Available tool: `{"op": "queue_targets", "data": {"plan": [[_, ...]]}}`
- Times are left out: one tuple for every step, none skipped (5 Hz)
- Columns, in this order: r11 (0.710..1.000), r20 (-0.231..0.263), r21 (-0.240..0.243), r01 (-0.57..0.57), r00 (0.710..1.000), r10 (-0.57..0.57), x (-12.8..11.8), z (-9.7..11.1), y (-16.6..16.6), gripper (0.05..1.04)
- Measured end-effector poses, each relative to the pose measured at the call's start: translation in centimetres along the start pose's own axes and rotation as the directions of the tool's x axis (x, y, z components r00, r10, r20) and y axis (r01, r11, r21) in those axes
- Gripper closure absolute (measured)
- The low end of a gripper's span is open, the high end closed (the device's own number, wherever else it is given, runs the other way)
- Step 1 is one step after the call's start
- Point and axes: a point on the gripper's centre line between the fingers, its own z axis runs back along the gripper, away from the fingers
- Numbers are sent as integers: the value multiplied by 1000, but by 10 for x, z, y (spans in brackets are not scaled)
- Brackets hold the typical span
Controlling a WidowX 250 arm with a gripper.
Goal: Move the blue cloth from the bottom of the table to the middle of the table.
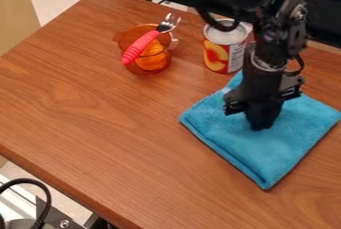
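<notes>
- Cloth: the blue cloth [266, 158], bright turquoise-blue, lying on the right part of the wooden table [113, 138].
- Form: folded into a thick, flat pad; outline roughly four-sided, set like a diamond in the camera view, one corner pointing to the bottom of the view, another to the right edge.
- Edges: lower left side fairly straight, with stacked layers showing as a darker line; left corner rounded; layers also visible along the lower right side.
- Surface: soft, slightly fuzzy nap, faint ripples and shading. Small pale mark and a greenish spot at the upper left edge, near the arm.
- Upper part: partly hidden behind the arm; a piece reaches up close to the can [226, 49]. Contact with the can: cannot tell.
- Gripper [260, 123]: black, hanging downward over the middle of the cloth, tip at or just above the fabric. How far open: cannot tell. Whether it has hold of any cloth: cannot tell.
- Other items: can with red and white label, upright; to its left, a translucent orange cup [138, 58] with a pink-handled fork [141, 47] resting slanted across it, tines toward the upper right.
</notes>
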Motion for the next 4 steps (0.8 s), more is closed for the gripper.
{"op": "queue_targets", "data": {"plan": [[999, -30, 37, -31, 999, 32, 1, 8, 7, 467], [999, -50, -17, -46, 998, 45, 6, 39, 5, 189], [994, -30, -84, -69, 997, 67, 10, 68, 8, 76], [988, 10, -112, -102, 995, 104, 13, 80, 21, 83]]}}
